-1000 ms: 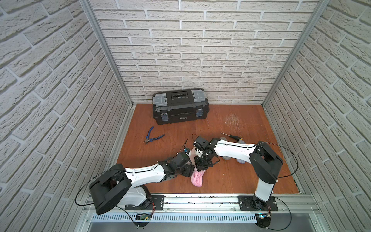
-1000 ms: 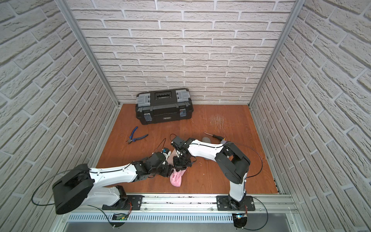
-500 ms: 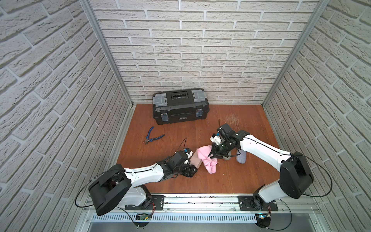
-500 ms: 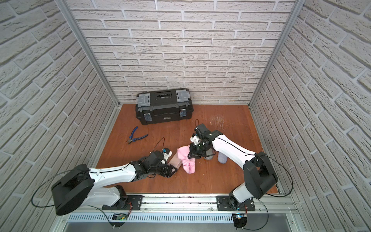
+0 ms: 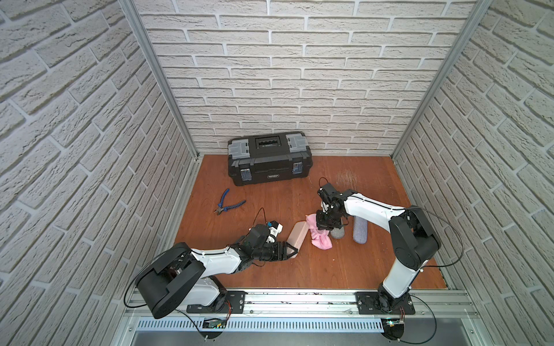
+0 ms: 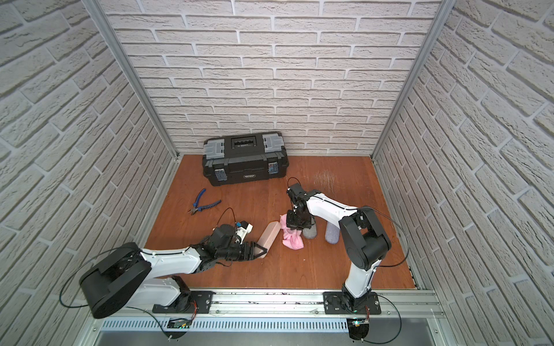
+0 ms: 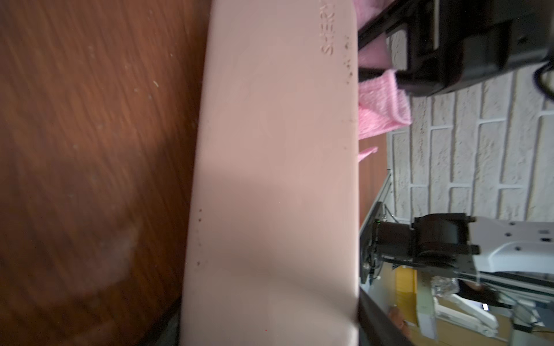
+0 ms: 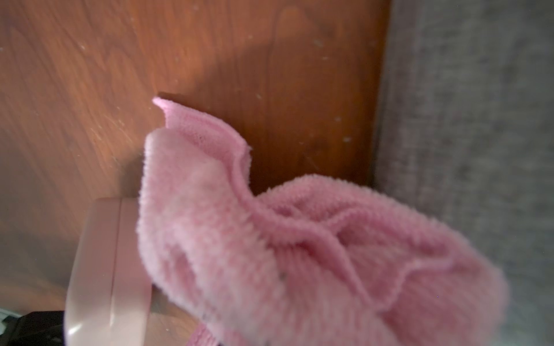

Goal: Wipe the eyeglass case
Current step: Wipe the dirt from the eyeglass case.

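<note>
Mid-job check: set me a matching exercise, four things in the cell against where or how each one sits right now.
Things:
1 eyeglass case
2 pink cloth
3 pliers
4 toolbox

Places:
A against the back wall
B gripped in the right end effector
C gripped in the left end effector
D blue-handled, lying loose

Pairs: 1-C; 2-B; 3-D; 4-A

Pale pink eyeglass case [image 5: 297, 236], closed, pink cloth [image 5: 320, 239] at far end

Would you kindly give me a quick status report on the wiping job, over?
Left gripper clamped on eyeglass case near end. Right gripper shut on pink cloth, at case's far end. Grey pouch close beside cloth.
</note>
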Motion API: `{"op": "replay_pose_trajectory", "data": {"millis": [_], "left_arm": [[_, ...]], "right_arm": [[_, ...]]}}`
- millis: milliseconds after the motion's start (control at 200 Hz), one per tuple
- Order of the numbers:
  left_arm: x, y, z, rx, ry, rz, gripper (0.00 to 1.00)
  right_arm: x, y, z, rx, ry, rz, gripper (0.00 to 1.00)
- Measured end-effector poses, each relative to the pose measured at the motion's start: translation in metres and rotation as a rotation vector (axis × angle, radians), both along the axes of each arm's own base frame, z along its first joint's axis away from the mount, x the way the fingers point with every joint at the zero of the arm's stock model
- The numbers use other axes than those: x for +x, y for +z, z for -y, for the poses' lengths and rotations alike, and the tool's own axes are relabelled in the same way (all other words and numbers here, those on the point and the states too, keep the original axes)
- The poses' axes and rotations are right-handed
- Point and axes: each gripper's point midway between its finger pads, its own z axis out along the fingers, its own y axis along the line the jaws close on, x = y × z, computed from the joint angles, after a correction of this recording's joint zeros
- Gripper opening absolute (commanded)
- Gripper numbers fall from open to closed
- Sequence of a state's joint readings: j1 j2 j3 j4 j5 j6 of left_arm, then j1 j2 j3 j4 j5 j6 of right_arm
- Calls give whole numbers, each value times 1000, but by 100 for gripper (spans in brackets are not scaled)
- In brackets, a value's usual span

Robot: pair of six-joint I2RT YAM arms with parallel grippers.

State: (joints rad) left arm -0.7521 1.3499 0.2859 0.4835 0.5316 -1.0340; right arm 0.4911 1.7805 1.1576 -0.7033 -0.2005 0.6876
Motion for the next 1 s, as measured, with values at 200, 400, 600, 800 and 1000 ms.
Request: {"op": "replay_pose_trajectory", "data": {"millis": [200, 400, 600, 800, 1000], "left_arm": [[11, -3, 5, -101, 13, -98, 18], [18, -2, 6, -162, 29, -158, 16], [12, -3, 1, -182, 10, -207, 15], [18, -3, -8, -174, 41, -211, 15], [20, -3, -15, -135, 61, -187, 15]], "right_arm": [[1, 2, -57, 168, 66, 34, 2], [-14, 7, -101, 311, 165, 45, 3], [-50, 1, -113, 359, 229, 0, 3], [-133, 17, -112, 440, 398, -162, 2], [-153, 71, -98, 547, 522, -152, 2]]}}
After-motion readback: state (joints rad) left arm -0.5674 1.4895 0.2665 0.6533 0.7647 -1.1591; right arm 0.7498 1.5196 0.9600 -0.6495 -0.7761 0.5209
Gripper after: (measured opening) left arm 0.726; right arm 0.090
